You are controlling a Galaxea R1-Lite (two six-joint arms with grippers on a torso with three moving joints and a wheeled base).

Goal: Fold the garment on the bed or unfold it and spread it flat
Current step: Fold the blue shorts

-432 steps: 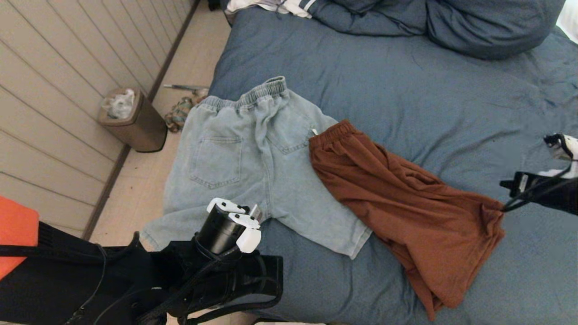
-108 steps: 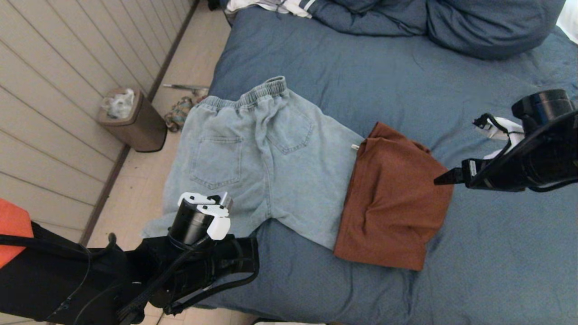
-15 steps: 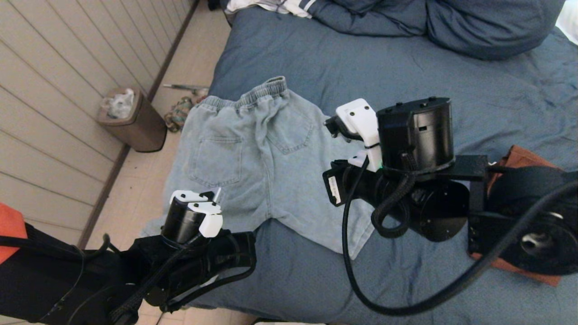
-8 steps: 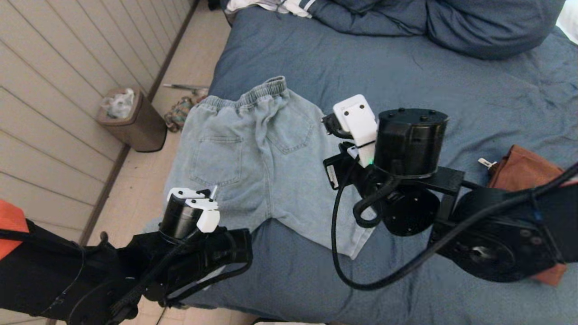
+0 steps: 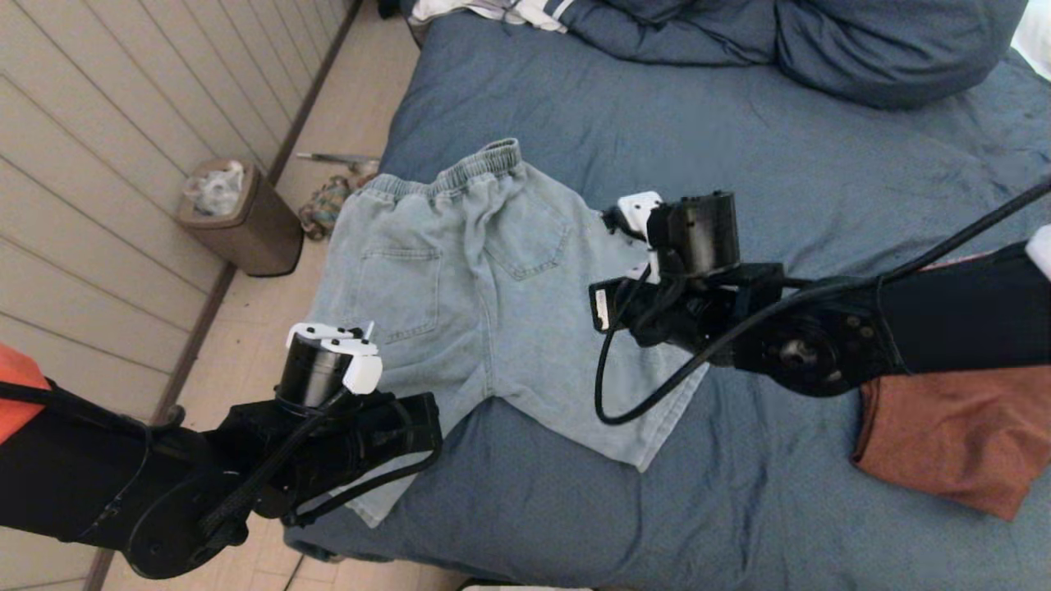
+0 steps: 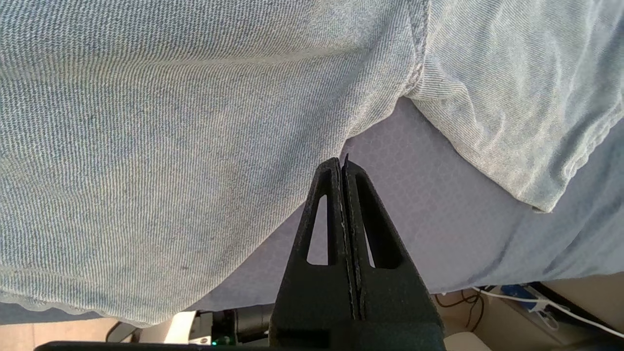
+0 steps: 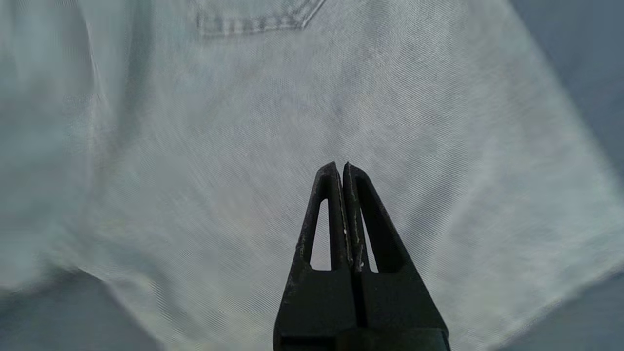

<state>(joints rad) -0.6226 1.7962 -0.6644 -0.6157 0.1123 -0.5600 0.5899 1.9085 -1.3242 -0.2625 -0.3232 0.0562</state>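
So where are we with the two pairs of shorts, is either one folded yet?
Done: the rust-brown shorts lie as a folded bundle at the right of the bed. In hand: nothing is gripped; the right gripper, shut, hangs over the denim shorts, and the left gripper, shut, sits by their crotch at the near edge. Left: the denim shorts are spread flat and not yet folded.

Rust-brown garment [image 5: 952,443] — formerly spread beside the denim shorts [image 5: 484,304], now folded, well right of them; right gripper [image 7: 341,170] has swung over the shorts — closed.
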